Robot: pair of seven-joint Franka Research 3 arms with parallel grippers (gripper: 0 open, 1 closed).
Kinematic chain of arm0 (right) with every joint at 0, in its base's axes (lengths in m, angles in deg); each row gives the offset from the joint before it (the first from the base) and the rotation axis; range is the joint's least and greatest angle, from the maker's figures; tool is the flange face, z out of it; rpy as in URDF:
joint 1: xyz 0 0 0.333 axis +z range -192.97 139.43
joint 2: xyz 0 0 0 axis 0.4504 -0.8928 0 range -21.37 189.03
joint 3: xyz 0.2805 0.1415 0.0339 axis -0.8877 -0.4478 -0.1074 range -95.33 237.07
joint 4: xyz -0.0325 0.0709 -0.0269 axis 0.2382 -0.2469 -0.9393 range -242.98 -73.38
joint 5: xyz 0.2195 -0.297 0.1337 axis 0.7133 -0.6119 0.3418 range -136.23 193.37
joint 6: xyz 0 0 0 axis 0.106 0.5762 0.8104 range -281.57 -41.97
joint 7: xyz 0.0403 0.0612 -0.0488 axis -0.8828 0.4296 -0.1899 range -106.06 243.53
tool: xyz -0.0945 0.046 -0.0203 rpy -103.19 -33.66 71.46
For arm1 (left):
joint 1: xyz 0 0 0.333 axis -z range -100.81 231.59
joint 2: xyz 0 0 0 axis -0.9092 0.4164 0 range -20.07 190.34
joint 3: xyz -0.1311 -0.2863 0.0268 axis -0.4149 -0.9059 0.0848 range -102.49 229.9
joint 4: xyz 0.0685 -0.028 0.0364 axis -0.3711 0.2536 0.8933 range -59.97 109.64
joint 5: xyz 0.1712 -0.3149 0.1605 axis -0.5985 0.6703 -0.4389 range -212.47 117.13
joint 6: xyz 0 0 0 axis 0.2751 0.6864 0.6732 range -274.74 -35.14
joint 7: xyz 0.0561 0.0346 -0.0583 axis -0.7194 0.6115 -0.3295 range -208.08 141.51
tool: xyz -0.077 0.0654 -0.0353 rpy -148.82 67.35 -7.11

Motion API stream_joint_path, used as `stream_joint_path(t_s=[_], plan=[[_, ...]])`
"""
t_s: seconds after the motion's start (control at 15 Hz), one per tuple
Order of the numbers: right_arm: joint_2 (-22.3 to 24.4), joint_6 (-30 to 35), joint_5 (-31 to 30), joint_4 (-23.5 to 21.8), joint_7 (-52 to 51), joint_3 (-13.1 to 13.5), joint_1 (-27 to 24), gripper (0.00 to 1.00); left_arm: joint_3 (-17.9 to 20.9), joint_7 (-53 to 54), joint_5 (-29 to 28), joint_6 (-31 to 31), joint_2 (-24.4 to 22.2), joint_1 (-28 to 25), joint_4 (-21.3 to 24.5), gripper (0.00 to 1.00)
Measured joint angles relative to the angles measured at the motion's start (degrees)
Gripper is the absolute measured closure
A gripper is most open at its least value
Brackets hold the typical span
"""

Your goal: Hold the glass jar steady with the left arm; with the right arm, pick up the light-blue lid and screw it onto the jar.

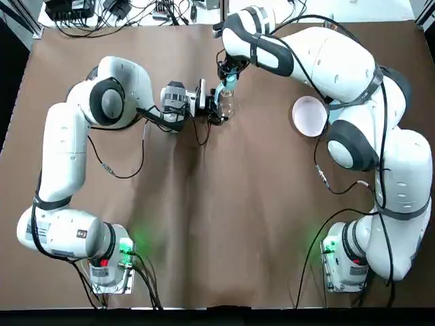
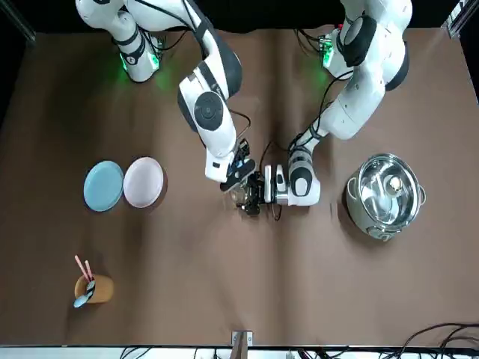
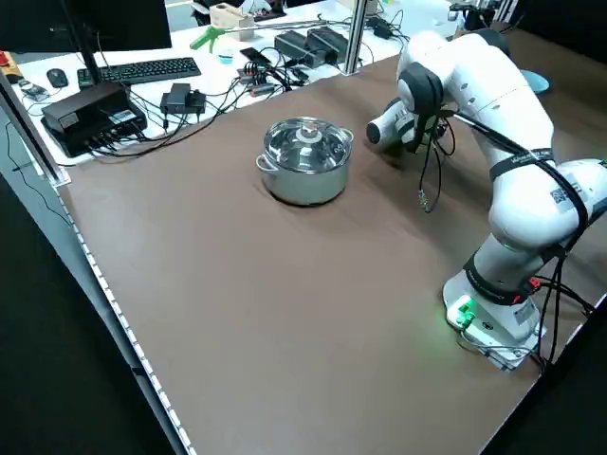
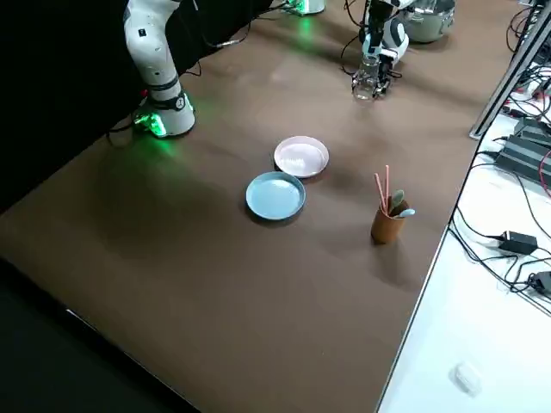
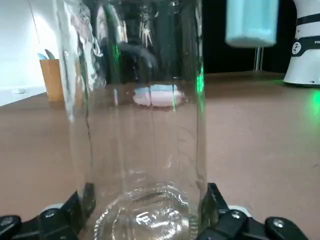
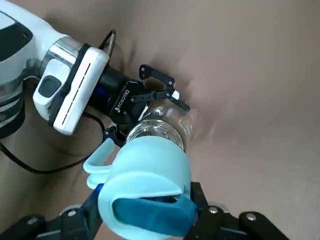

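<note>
The clear glass jar (image 5: 145, 130) stands upright on the brown table, and my left gripper (image 5: 145, 220) is shut on its base from the side. In the top view the jar (image 1: 225, 106) is near the table's middle back, and the left gripper (image 1: 212, 105) reaches it from the left. My right gripper (image 6: 145, 210) is shut on the light-blue lid (image 6: 145, 187) and holds it just above the jar's mouth (image 6: 160, 127). The lid (image 5: 251, 22) hangs apart from the jar's rim. The front view shows both grippers meeting at the jar (image 2: 248, 196).
A pink plate (image 2: 144, 182) and a blue plate (image 2: 103, 185) lie on the right arm's side. A steel pot (image 2: 385, 196) with a lid stands on the left arm's side. An orange cup with utensils (image 2: 93, 287) is at the far edge.
</note>
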Motion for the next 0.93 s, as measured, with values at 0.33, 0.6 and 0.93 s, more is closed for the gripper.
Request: stream_joint_path(t_s=[0.33,0.6,0.93], plan=[[-0.3,0.0,-0.2,0.0,-2.5,0.0,0.4,0.29,0.0,0.0,0.0,0.0,0.0,0.0,0.0,0.05],[-2.1,0.0,-0.3,1.1,-2.6,0.0,0.7,0.29,0.0,0.0,0.0,0.0,0.0,0.0,0.0,0.05],[-4.3,-0.3,-0.4,2.8,-2.6,0.1,0.7,0.29,0.1,0.0,-0.1,0.0,0.0,0.0,0.0,0.05]])
